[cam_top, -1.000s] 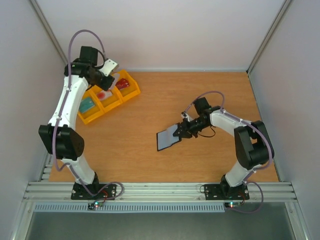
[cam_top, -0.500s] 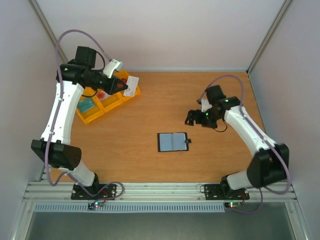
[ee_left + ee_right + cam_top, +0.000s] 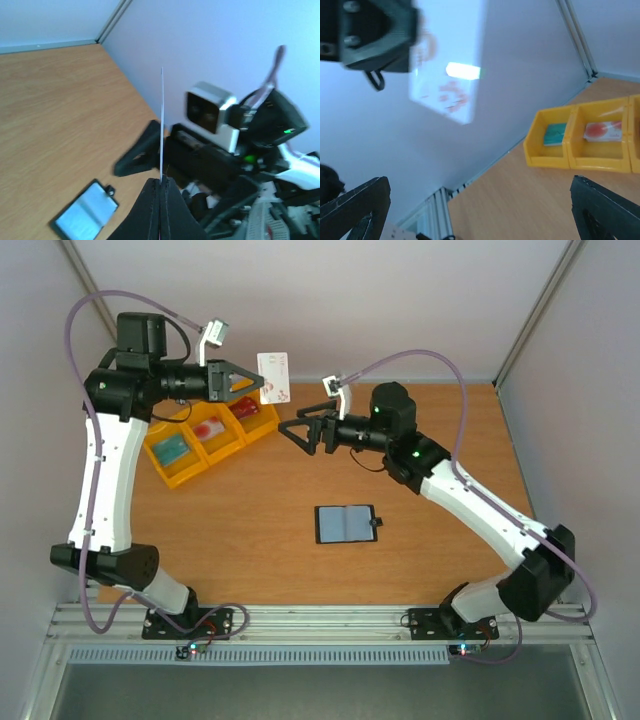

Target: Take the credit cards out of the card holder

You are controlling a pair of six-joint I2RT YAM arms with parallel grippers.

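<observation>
The white, red-marked plastic card (image 3: 273, 377) has been raised above the yellow plastic bins (image 3: 168, 478) by the left gripper (image 3: 255, 383); the right gripper (image 3: 297, 432) has been swung from the black wallet (image 3: 346, 523) towards it.

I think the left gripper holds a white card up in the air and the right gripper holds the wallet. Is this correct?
Not quite. The right gripper is open and holds nothing. The wallet lies open on the table, apart from both arms, as the top view shows. The left gripper does hold the white card up in the air.
</observation>
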